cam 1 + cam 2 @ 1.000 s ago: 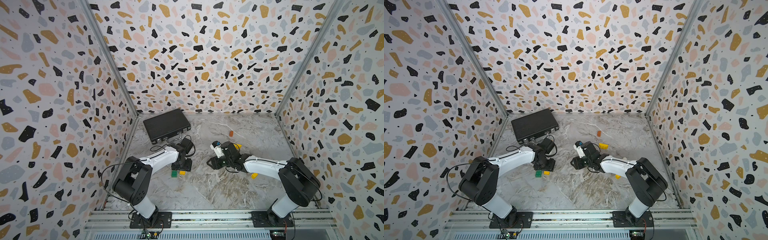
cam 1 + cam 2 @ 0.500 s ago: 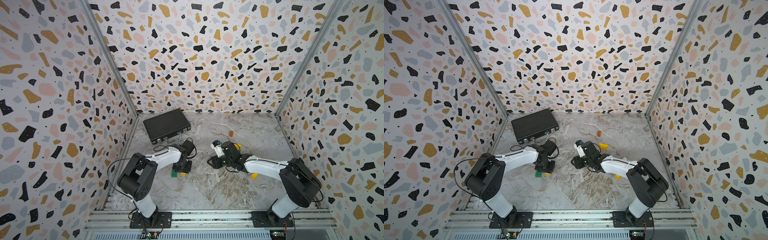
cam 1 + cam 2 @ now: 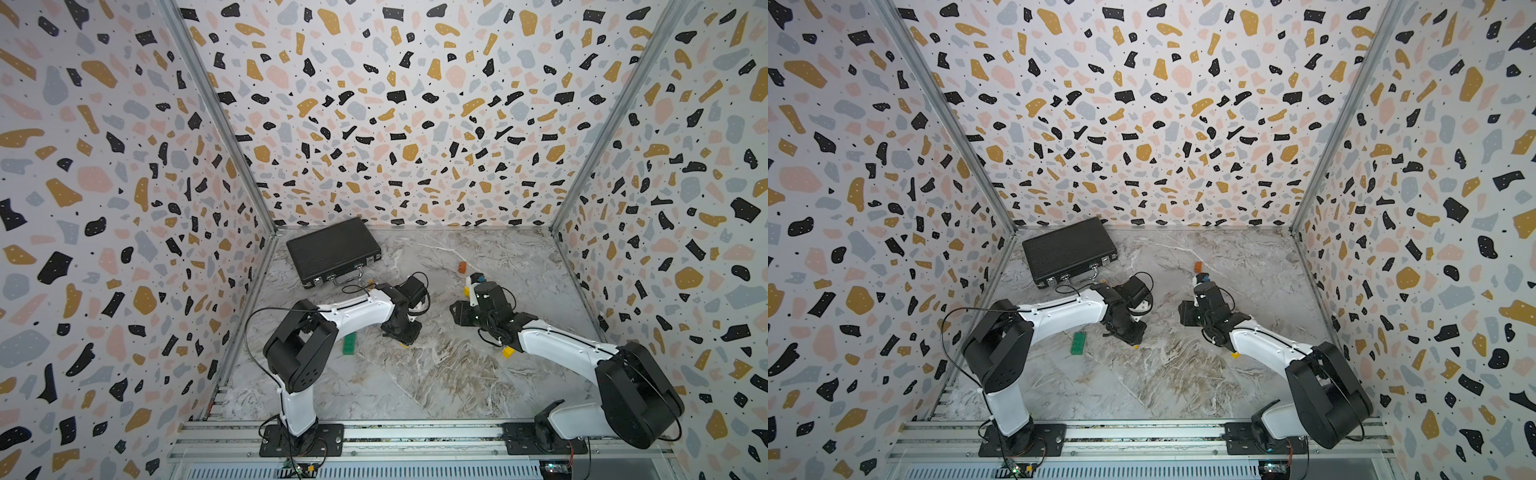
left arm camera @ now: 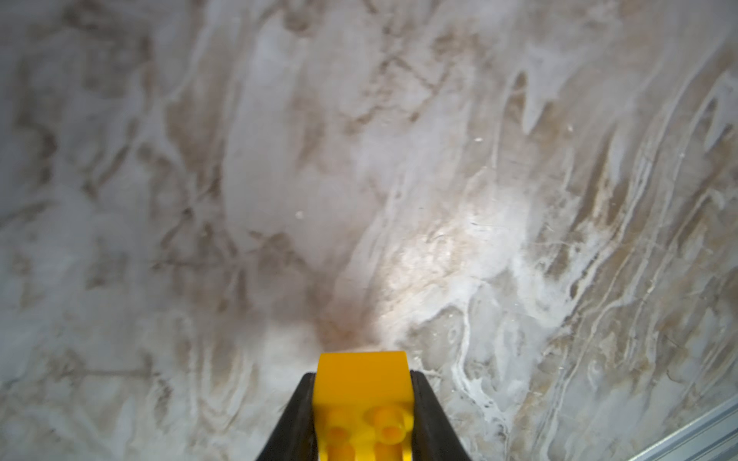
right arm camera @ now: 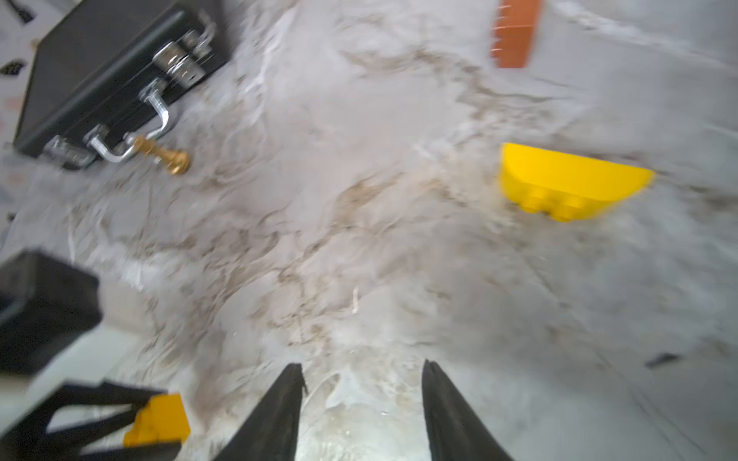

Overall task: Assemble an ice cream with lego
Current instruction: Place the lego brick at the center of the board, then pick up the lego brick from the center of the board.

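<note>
- Gripping a yellow brick [image 4: 362, 399], the left gripper [image 4: 362, 376] holds it with studs facing inward.
- Right gripper [image 5: 361, 364]: open, empty.
- Green brick [image 3: 349, 344]: its length points toward the black case [image 3: 332, 249].

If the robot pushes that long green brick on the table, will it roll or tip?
The long green brick looks like rigid moulded plastic, so probably stiff and light. It lies flat on the smooth marble-look table, so it should slide rather than roll or tip. Being long, a push near one end would likely spin it.
</note>
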